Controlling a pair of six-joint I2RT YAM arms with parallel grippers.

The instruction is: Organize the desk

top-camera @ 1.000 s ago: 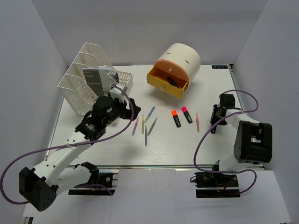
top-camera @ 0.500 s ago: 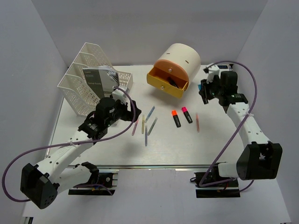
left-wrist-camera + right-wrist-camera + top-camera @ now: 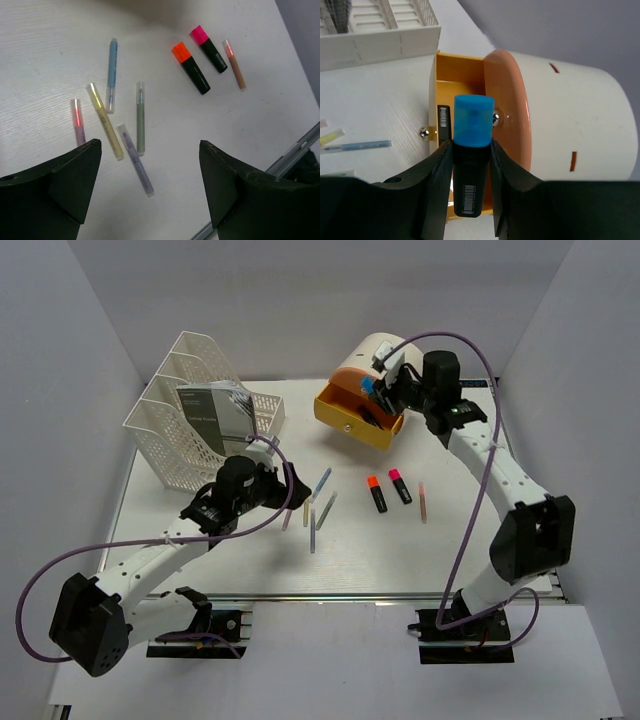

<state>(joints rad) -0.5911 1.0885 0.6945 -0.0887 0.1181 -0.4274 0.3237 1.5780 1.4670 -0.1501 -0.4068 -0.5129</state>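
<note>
Though partly open, right fingers (image 3: 436, 186) around highlighter (image 3: 471, 161)

Print on the booklet (image 3: 213, 412) is too small for me to read. The blue-capped marker (image 3: 471, 150) blocks the yellow drawer (image 3: 457, 75); contents unclear.

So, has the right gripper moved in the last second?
Yes: the right gripper went from the right side of the desk, farther back and left, to the yellow drawer.

We reach our left arm (image 3: 160, 550) low and forward; the left gripper (image 3: 149, 155) hangs with jaws wide apart. Our right arm (image 3: 500, 475) stretches far forward, and the right gripper (image 3: 470, 150) pinches a blue-capped marker (image 3: 472, 117).
</note>
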